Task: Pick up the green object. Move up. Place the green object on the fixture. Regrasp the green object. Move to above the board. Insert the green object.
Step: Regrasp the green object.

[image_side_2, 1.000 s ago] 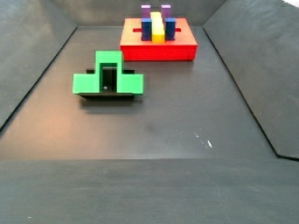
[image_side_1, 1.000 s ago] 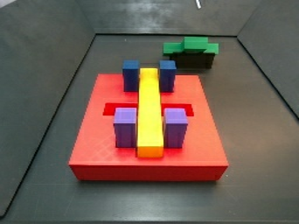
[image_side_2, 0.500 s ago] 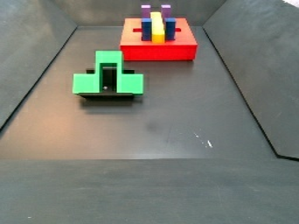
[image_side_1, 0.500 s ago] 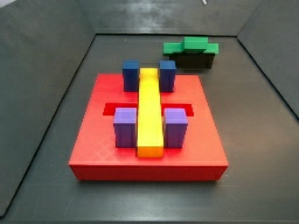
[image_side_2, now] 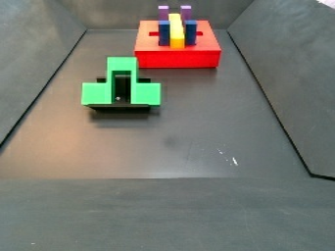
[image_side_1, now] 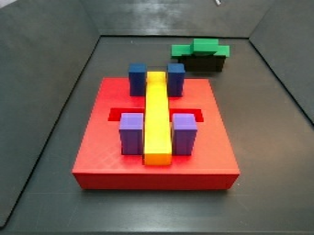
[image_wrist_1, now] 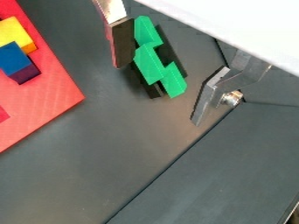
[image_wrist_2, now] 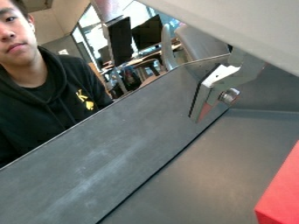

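You've got one stepped bright green plastic block [image_side_2: 121, 86] on the dark L-shaped fixture [image_side_2: 120, 107], end effector [image_wrist_1: 167, 72] spread wide above it, pinching nothing. Red square board [image_side_1: 156, 168] carries two blue blocks [image_side_1: 139, 78], two purple [image_side_1: 185, 133], one yellow bar [image_side_1: 157, 119].

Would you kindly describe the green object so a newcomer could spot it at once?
Start at the large flat red board; the small dark fixture stands apart on the floor. The bright green stepped plastic block rests on it, the only green piece. The gripper hovers above, open.

A robotics lab. The gripper [image_wrist_1: 167, 68] hangs inside a dark walled test pen [image_side_2: 170, 147]. Monitors [image_wrist_2: 132, 35] stand behind a seated man [image_wrist_2: 41, 83].
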You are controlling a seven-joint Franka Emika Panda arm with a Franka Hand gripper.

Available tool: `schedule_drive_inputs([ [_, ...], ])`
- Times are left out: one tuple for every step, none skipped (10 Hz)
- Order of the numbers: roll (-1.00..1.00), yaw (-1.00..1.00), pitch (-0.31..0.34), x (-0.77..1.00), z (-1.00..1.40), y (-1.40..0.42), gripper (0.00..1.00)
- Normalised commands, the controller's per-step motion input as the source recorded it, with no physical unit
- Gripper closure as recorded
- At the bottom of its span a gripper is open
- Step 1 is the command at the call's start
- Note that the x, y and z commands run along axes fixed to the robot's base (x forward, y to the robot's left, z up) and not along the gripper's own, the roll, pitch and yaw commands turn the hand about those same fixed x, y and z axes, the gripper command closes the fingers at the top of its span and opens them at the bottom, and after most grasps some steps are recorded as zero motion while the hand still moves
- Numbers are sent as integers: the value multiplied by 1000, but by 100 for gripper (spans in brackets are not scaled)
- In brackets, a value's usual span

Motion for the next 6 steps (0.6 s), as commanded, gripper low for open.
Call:
schedule_drive_inputs([
  [491, 34, 1000, 163, 140, 0, 0],
  [294, -37, 1000, 243, 111, 11, 0],
  [263, -103, 1000, 169, 111, 37, 0],
  [234, -283, 1000, 0, 111, 57, 0],
  [237, -291, 1000, 0, 103, 63, 0],
  [237, -291, 1000, 0, 100, 63, 0],
])
